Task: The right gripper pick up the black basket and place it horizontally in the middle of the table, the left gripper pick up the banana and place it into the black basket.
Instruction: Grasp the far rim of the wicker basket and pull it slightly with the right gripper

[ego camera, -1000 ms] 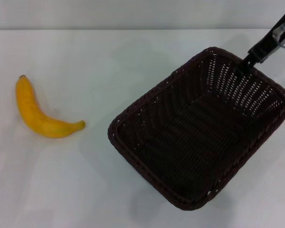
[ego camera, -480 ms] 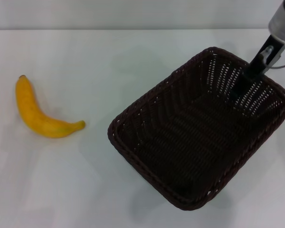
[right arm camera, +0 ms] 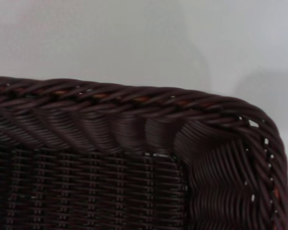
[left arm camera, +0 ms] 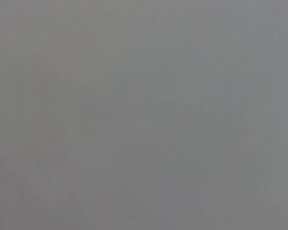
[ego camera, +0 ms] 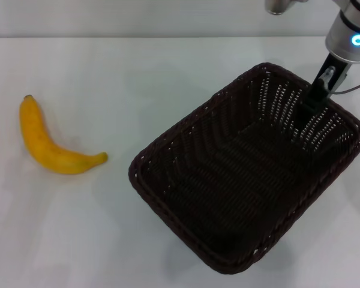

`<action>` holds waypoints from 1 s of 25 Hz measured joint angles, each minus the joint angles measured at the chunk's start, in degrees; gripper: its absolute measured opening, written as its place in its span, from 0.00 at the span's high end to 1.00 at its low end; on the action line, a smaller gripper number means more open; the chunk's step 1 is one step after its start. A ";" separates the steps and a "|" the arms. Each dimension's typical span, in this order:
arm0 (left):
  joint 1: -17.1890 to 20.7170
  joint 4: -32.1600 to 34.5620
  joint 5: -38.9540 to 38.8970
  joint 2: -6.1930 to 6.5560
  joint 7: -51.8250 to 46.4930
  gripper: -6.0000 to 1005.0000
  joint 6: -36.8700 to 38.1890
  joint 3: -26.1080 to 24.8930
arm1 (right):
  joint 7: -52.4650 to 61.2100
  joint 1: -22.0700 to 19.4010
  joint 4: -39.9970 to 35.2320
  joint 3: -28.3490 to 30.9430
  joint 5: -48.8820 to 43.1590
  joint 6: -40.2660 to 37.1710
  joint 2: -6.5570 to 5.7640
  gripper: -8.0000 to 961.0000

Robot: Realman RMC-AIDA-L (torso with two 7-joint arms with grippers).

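Observation:
The black basket (ego camera: pixel 240 174) sits at an angle on the right half of the white table (ego camera: pixel 138 72). My right gripper (ego camera: pixel 317 99) reaches down from the upper right and is closing on the basket's far right rim. The right wrist view shows that braided rim and a rounded corner (right arm camera: pixel 134 100) close up over the table (right arm camera: pixel 110 38). The banana (ego camera: pixel 51 147) lies alone on the left side of the table, well apart from the basket. My left gripper is out of view; the left wrist view shows only plain grey.
The table's far edge meets a pale wall (ego camera: pixel 138 18) at the back. White tabletop lies between the banana and the basket.
My right arm has come further in over the basket's far rim and is closing on it. The basket has shifted slightly to the left. The banana has not moved.

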 joint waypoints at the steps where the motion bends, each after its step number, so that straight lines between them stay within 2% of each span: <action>1: 0.10 -0.09 0.00 -0.03 0.00 0.13 -0.33 0.00 | 0.36 0.14 0.02 -0.46 0.01 -0.04 0.10 0.37; 12: 0.05 -0.49 0.00 -0.18 -0.05 0.13 -1.83 0.00 | 0.58 0.71 -0.59 -2.37 -0.03 -1.05 0.03 0.81; 17: 0.04 -0.83 0.03 -0.15 0.17 0.13 -2.62 0.00 | 1.28 0.48 -0.68 -3.80 -1.50 -1.21 -0.04 0.81; 22: 0.64 2.49 -0.05 0.15 -0.26 0.13 -4.97 -0.04 | 8.88 0.76 -0.68 -3.48 -2.05 -0.06 -0.16 0.81; 25: 0.74 5.80 0.00 0.34 -1.90 0.13 -6.26 0.00 | 16.63 0.76 -1.14 -0.95 -2.12 1.86 -1.04 0.81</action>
